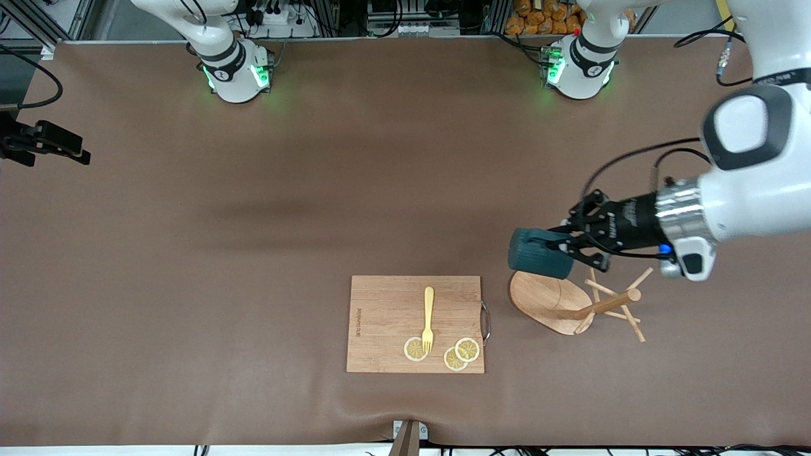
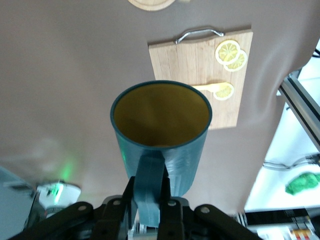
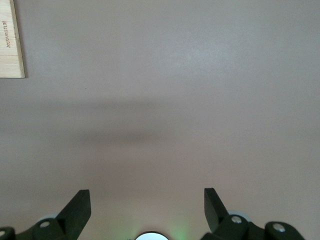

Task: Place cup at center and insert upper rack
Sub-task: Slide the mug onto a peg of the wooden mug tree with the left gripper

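Note:
The cup [image 1: 537,253], dark teal and ribbed with a yellowish inside, hangs on its side in the air. My left gripper [image 1: 572,245] is shut on its loop handle [image 2: 150,182], and the cup's mouth [image 2: 160,117] faces the wrist camera. It is over the table at the edge of the upper rack's oval base [image 1: 546,301]. The upper rack stands upright on its base, its post [image 1: 605,306] and pegs pointing up. My right gripper [image 3: 147,207] waits open over bare table near its own base, fingers [image 3: 77,210] wide apart and holding nothing.
A wooden cutting board [image 1: 386,310] with a metal handle lies beside the rack, toward the right arm's end. It carries a yellow fork [image 1: 428,315] and three lemon slices [image 1: 415,349]. My right gripper [image 1: 41,142] juts in at the right arm's end of the table.

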